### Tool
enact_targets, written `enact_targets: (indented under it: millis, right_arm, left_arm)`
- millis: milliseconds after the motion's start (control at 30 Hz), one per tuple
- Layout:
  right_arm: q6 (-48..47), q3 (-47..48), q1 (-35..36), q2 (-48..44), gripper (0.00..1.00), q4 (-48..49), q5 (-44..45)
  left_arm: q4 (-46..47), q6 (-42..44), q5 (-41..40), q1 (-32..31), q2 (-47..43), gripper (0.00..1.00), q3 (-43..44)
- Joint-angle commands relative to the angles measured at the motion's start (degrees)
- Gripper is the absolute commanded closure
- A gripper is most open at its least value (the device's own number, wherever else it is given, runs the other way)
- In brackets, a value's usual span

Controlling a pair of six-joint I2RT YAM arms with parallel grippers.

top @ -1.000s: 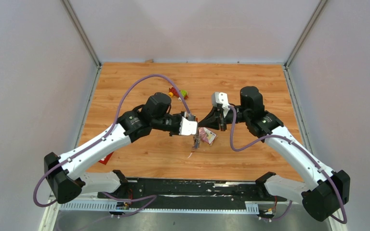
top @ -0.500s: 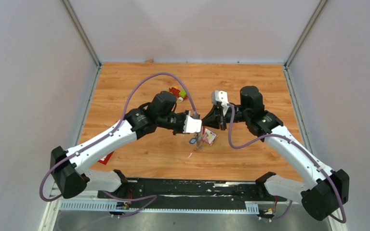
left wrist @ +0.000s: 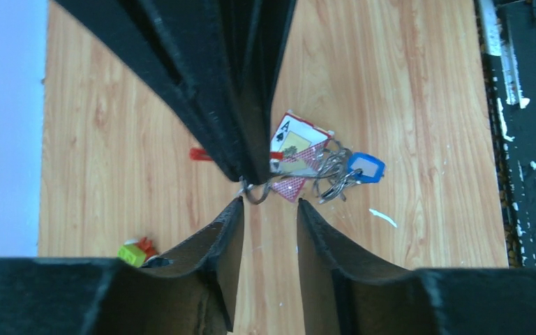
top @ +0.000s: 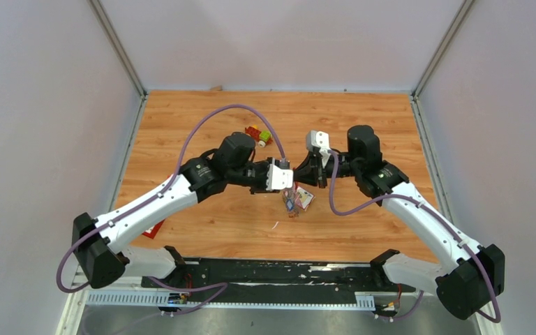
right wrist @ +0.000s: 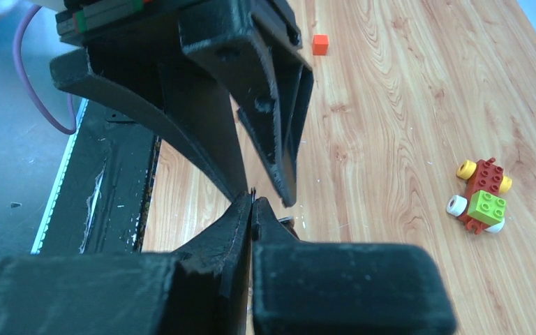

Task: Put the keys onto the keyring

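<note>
the keyring [left wrist: 255, 192] shows as a small metal loop poking out from the tip of the right gripper [left wrist: 251, 171], whose jaws are pressed together on it with no gap between them. a thin metal line runs from that loop out to the keys [left wrist: 335, 180], a tangle of silver wire and blades with one blue plastic head [left wrist: 367, 167]; they look joined to the ring, though the wrist view is too fine to be sure. in the top view the bunch [top: 290, 204] sits between the two arms, about mid-table.

the left gripper [left wrist: 269, 204] faces the loop tip to tip, its jaws parted by a clear gap with nothing in it, one fingertip [left wrist: 234, 206] just beside the ring.

under the keys a playing-card pack printed with an ace lies on the wooden table [left wrist: 405, 84]. a red, yellow and green toy car [right wrist: 480, 197] stands well apart, and a small orange cube [right wrist: 319, 44] lies further off.
</note>
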Motion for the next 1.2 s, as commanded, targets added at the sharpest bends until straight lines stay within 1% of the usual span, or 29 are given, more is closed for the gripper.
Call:
enact_targets:
  millis: [0, 100, 200, 467, 600, 667, 900, 1100, 1167]
  right_arm:
    - [-0.6, 0.2, 0.1, -0.8, 1.0, 2.9, -1.8]
    - [-1.0, 0.2, 0.1, -0.6, 1.0, 2.7, -2.7]
    - [-1.4, 0.2, 0.1, -0.5, 1.0, 2.5, -3.2]
    - [-1.9, 0.2, 0.0, -0.7, 1.0, 2.2, -4.3]
    - [-1.9, 0.2, 0.0, -0.7, 1.0, 2.1, -4.8]
    - [-2.0, 0.1, -0.1, -0.7, 1.0, 2.0, -5.0]
    - [-2.5, 0.2, -0.1, -0.3, 1.0, 1.7, -5.0]
    - [-3.0, 0.4, -0.2, 0.3, 1.0, 1.2, -4.9]
    - [-3.0, 0.4, -0.3, 0.2, 1.0, 1.2, -4.9]
  left_arm:
    - [2.5, 0.3, -5.4, -0.3, -4.4, 0.56, -0.4]
    - [2.9, 0.6, -7.0, -0.3, -6.3, 0.52, -1.1]
    - [3.4, -0.3, -6.0, -0.2, -7.2, 0.52, -0.9]
    - [2.0, -4.4, 3.7, -0.2, -3.8, 0.59, 2.0]
    - [2.3, -5.7, 4.5, -0.2, -2.6, 0.62, 2.3]
    - [2.6, -6.1, 5.0, -0.2, -2.3, 0.65, 2.5]
    - [2.6, -6.9, 5.7, -0.2, -2.4, 0.81, 2.7]
    - [2.9, -7.2, 5.8, -0.2, -3.3, 0.9, 2.0]
    - [2.9, -7.2, 5.7, -0.2, -3.2, 0.95, 1.9]
